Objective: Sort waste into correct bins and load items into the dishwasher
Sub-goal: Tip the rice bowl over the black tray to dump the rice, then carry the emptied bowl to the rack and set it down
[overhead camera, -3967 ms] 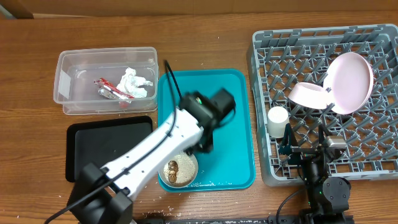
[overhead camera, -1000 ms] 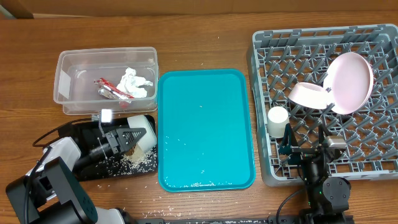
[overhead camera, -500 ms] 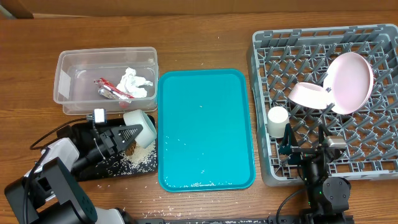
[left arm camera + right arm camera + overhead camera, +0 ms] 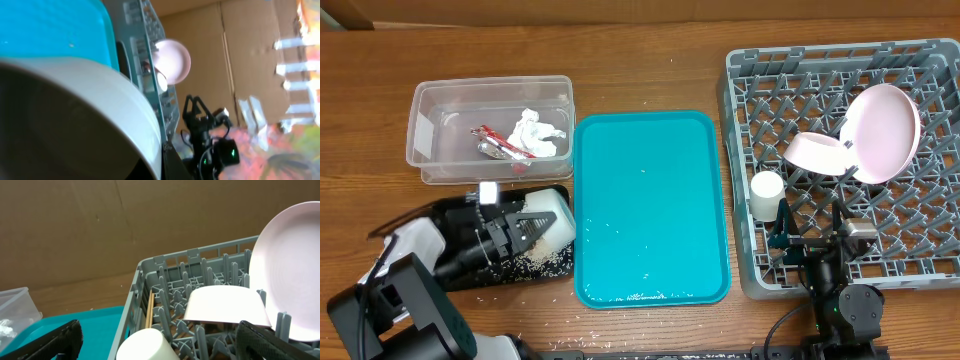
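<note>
My left gripper (image 4: pixel 542 222) is shut on the rim of the small white bowl (image 4: pixel 550 212), held tipped on its side over the black tray (image 4: pixel 460 215). That bowl (image 4: pixel 75 115) fills the left wrist view, with one dark finger (image 4: pixel 171 165) against its rim. White crumbs (image 4: pixel 535 262) lie on the black tray. The clear tub (image 4: pixel 430 110) holds the tissue (image 4: pixel 535 130) and the wrapper (image 4: pixel 498 143). In the grey rack (image 4: pixel 760 90) stand the plate (image 4: pixel 883 130), the pink bowl (image 4: pixel 817 152) and the white cup (image 4: pixel 766 193). My right gripper (image 4: pixel 810 232) hangs open at the rack's front edge, in front of the cup (image 4: pixel 145 345).
The teal tray (image 4: pixel 650 170) lies between the bins and the rack, with a few crumbs along its front edge. Crumbs also dot the wooden table in front of the black tray. Brown cardboard walls stand behind the table.
Four seconds ago the left arm was reaching for the bowl with scraps on the teal tray; now the bowl is over the black tray, with crumbs there. In the last second it rocked slightly. Right arm unmoved.
</note>
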`<control>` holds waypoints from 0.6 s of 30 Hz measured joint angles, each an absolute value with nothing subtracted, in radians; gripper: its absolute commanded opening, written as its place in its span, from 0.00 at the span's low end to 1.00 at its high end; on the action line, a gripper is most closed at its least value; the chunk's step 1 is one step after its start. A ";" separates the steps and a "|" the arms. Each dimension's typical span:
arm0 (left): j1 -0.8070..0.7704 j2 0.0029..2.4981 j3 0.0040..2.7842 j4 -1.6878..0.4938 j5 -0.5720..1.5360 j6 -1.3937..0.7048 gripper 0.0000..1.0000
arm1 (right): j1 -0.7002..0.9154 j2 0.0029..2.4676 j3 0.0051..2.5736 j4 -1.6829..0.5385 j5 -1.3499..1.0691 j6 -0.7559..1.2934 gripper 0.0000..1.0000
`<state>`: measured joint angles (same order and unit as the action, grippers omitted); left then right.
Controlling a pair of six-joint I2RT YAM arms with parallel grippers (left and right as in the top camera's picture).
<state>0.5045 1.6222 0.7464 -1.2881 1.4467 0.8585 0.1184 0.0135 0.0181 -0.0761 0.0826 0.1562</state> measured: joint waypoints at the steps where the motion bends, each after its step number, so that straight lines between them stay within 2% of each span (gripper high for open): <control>1: 0.477 1.620 0.780 -1.339 1.423 0.896 0.04 | 0.118 0.014 0.018 -0.076 0.083 0.157 1.00; 4: 0.381 1.605 0.900 -1.365 1.384 0.938 0.04 | 0.118 0.014 0.018 -0.076 0.083 0.156 1.00; 7: 0.260 1.594 1.021 -1.227 1.349 0.851 0.04 | 0.118 0.014 0.018 -0.076 0.082 0.156 1.00; 10: 0.117 1.591 1.085 -0.907 1.285 0.594 0.04 | 0.118 0.014 0.018 -0.077 0.083 0.156 1.00; 12: -0.016 1.591 1.103 -0.615 1.203 0.318 0.04 | 0.118 0.014 0.018 -0.076 0.083 0.156 1.00; 13: -0.037 1.591 1.106 -0.592 1.191 0.279 0.04 | 0.118 0.014 0.018 -0.076 0.083 0.156 1.00; 18: -0.337 1.620 1.110 0.012 1.032 -0.249 0.04 | 0.118 0.013 0.018 -0.077 0.082 0.156 1.00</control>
<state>-0.3374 1.6199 1.1099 0.0120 1.0325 -0.2493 0.1184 0.0128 0.0181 -0.0769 0.0822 0.1558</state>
